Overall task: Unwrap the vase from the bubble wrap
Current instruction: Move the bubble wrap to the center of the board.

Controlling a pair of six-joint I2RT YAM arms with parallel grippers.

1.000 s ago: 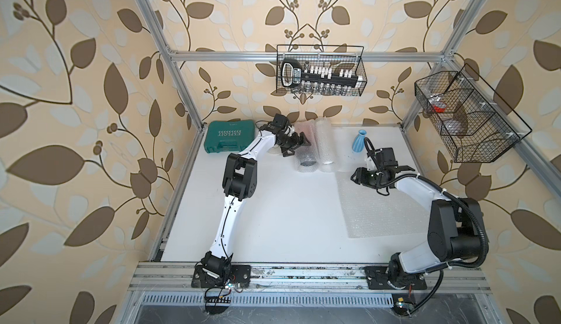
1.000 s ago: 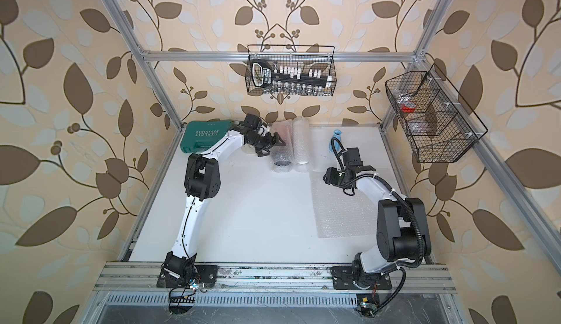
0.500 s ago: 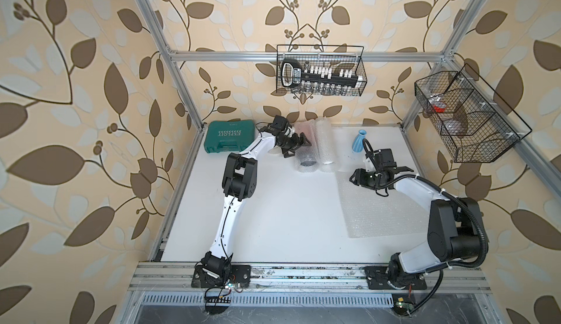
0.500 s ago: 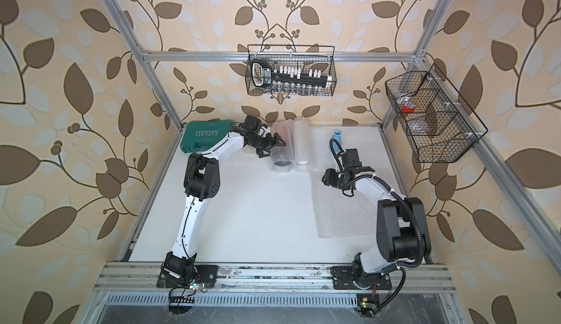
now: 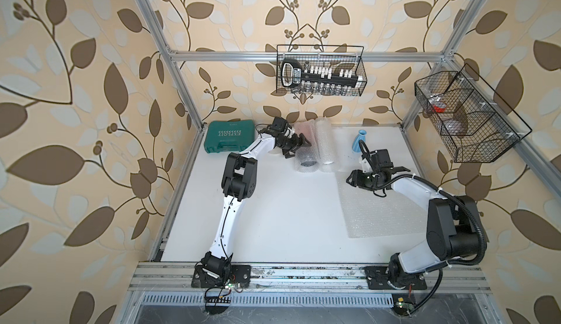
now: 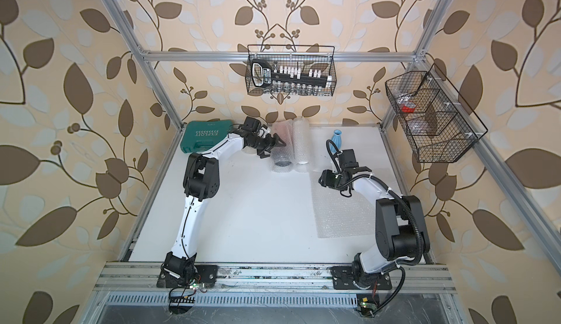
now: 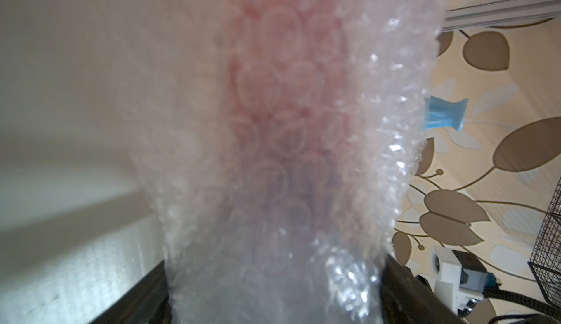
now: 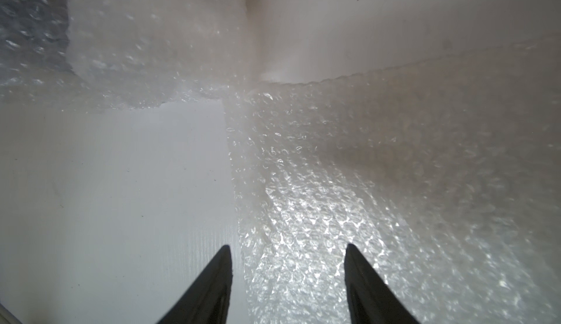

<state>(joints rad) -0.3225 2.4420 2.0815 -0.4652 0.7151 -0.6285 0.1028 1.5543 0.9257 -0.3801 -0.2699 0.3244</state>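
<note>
Taking the white table (image 5: 273,216) as a clock face in both top views, with the robot's bases at 6, a green tool case (image 5: 226,137) lies at 10 o'clock against the back corner.

Just beside it, the left gripper (image 5: 299,148) reaches to 12 o'clock, where a bubble-wrap roll (image 5: 306,155) lies on the table. The left wrist view shows the dark fingers (image 7: 145,295) standing wide on either side of this roll (image 7: 273,155). The wrap fills the gap and meets both of them, but whether they press into it cannot be told. Something pinkish shows blurred through the wrap.

A second roll (image 5: 326,146) lies touching the first on its 3 o'clock side. A blue vase (image 5: 360,139) stands upright and bare at 1 o'clock, apart from both rolls.

The right gripper (image 5: 350,179) hangs at 2 o'clock over the far corner of a flat sheet (image 5: 379,210) of bubble wrap, which lies spread toward 4 o'clock. In the right wrist view its fingers (image 8: 218,277) are spread apart with nothing between them, above the sheet's edge (image 8: 364,186).

A wire basket (image 5: 320,70) hangs on the back rail and another (image 5: 467,116) hangs on the side rail.
</note>
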